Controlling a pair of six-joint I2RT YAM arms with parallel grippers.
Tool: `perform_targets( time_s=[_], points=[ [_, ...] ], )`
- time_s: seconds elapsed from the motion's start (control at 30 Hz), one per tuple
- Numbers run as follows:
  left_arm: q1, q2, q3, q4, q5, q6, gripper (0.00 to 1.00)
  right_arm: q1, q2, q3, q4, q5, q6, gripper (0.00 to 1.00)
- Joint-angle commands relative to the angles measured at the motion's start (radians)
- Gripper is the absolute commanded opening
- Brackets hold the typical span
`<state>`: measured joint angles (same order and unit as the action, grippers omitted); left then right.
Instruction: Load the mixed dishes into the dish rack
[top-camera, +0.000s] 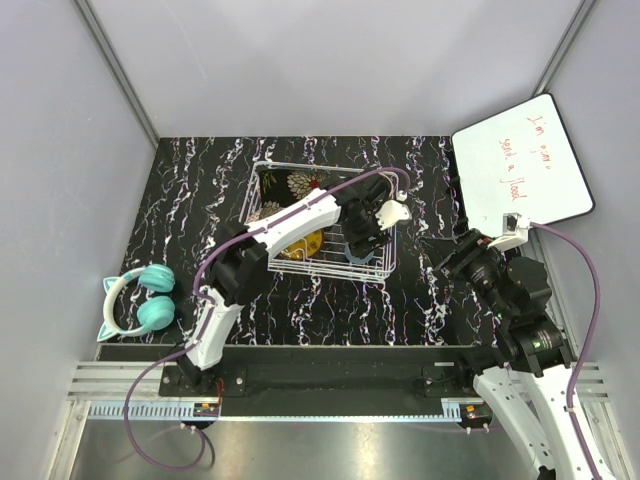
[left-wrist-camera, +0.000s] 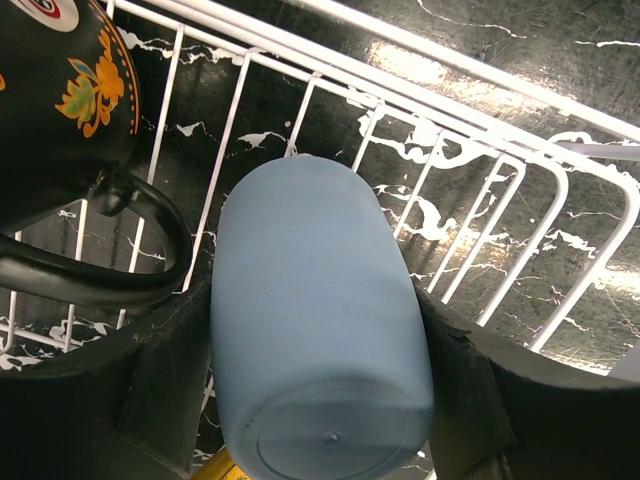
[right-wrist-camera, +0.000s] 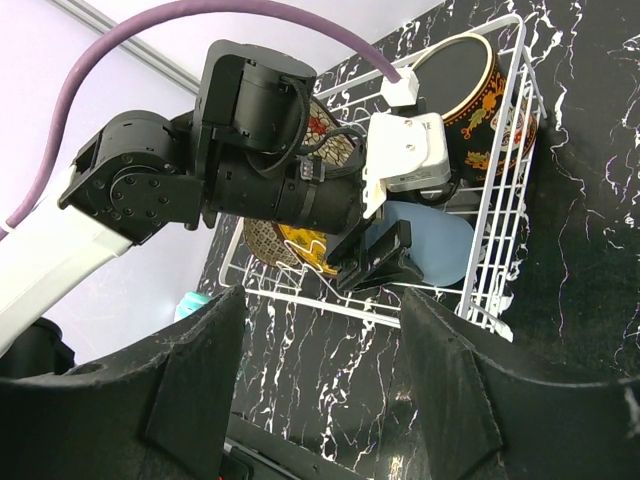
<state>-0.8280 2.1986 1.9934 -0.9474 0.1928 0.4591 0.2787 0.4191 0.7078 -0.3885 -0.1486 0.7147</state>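
The rack sits at the middle of the desk, toward its far edge, and the left arm reaches into the rack's right end. The left gripper is clenched on the cup: a dark finger presses each side of the pale blue body. The cup is upside down at the near-right corner of the rack, its flat base facing the wrist camera and its far end close to the white tines; whether it rests on the wires or hangs just above them I cannot tell. Just beside it, toward the far right corner, is the mug, black with orange flowers, its handle curving close to the cup. The yellow plate leans left of the cup, and the dark floral plate stands at the rack's far-left end. The right gripper hangs released and empty over the desk right of the rack, facing it. Teal headphones lie by the left edge, and a whiteboard rests at the far-right corner.
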Motion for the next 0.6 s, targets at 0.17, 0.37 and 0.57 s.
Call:
perform_targets(
  time_s=[0.17,0.37,0.57],
  points=[
    [-0.003,0.001,-0.011,0.044,-0.007,-0.04,0.59,-0.004,-0.017,-0.004,0.017,0.001,0.006,0.72],
    [-0.011,-0.011,-0.013,0.048,-0.007,-0.05,0.95,-0.004,-0.02,-0.007,0.019,-0.005,0.009,0.72],
    [-0.014,-0.019,-0.015,0.055,-0.029,-0.053,0.99,-0.004,-0.022,-0.004,0.017,-0.014,0.009,0.72]
  ],
)
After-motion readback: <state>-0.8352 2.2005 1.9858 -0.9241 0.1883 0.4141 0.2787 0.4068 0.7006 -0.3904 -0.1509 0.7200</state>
